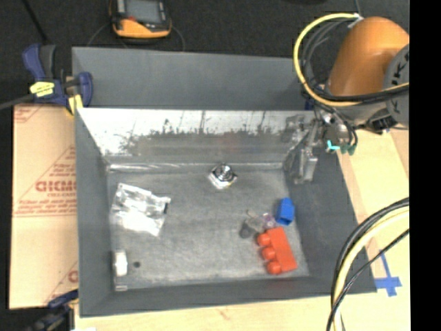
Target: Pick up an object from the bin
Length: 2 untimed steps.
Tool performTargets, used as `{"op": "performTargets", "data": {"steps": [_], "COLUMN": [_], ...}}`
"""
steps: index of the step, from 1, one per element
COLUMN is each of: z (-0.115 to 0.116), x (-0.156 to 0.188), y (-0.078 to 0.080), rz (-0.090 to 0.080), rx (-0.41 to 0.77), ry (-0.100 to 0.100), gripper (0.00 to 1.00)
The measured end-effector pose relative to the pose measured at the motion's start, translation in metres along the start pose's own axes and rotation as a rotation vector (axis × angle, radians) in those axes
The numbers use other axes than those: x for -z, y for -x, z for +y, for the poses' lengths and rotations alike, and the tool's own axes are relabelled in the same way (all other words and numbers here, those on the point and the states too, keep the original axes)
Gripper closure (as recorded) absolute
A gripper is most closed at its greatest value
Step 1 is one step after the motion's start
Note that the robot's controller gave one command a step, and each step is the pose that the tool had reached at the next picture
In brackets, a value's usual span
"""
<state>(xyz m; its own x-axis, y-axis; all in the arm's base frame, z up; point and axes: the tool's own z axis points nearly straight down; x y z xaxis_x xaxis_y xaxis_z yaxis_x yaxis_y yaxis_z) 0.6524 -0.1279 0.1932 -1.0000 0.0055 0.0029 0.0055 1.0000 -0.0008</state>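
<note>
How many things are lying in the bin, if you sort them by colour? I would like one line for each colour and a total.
red-orange block: 1
blue block: 1
shiny silver piece: 1
clear plastic bag: 1
small white piece: 1
small grey-purple piece: 1
Total: 6

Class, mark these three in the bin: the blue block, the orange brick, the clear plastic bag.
blue block (284,211), camera view, middle of its top face.
orange brick (277,251), camera view, centre of its top.
clear plastic bag (140,208), camera view, middle of the crumpled film.
</note>
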Motion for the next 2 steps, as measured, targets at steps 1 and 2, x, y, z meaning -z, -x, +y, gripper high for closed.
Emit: {"op": "performTargets", "data": {"steps": [1,2], "z": [-0.015,-0.013], "x": [-0.102,-0.121], "y": [-0.049,-0.069], "rz": [-0.002,-0.01], "rx": [0.457,0.568], "ry": [0.0,-0.005], "gripper": [0.0,0.0]}}
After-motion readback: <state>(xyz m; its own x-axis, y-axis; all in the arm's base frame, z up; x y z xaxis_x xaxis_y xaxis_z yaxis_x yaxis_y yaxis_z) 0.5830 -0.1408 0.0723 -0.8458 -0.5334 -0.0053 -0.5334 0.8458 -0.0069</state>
